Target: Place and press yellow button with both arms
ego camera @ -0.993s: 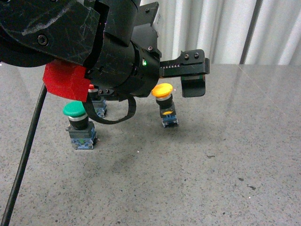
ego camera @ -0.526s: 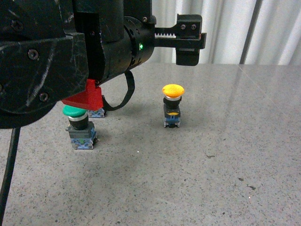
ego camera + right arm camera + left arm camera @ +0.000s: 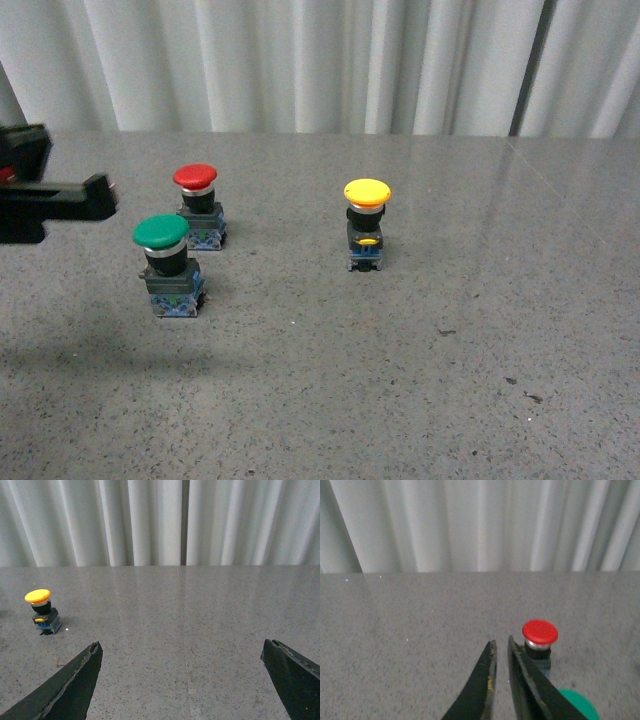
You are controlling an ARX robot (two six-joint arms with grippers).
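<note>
The yellow button (image 3: 366, 225) stands upright on the grey table (image 3: 420, 360), right of centre, with its yellow cap up. It also shows far off in the right wrist view (image 3: 42, 611). My left gripper (image 3: 500, 644) is shut and empty, hovering above the table beside the red button; a black part of the left arm (image 3: 50, 200) shows at the left edge of the front view. My right gripper (image 3: 182, 647) is open wide and empty, well away from the yellow button; it is out of the front view.
A red button (image 3: 198, 205) and a green button (image 3: 168, 263) stand at the left of the table. Both show in the left wrist view, the red one (image 3: 539, 639) and the edge of the green cap (image 3: 577, 704). White curtains (image 3: 320, 60) hang behind.
The large black arm that filled the left and middle of the front view has withdrawn to the left edge. The yellow button stands free where it was set down.
</note>
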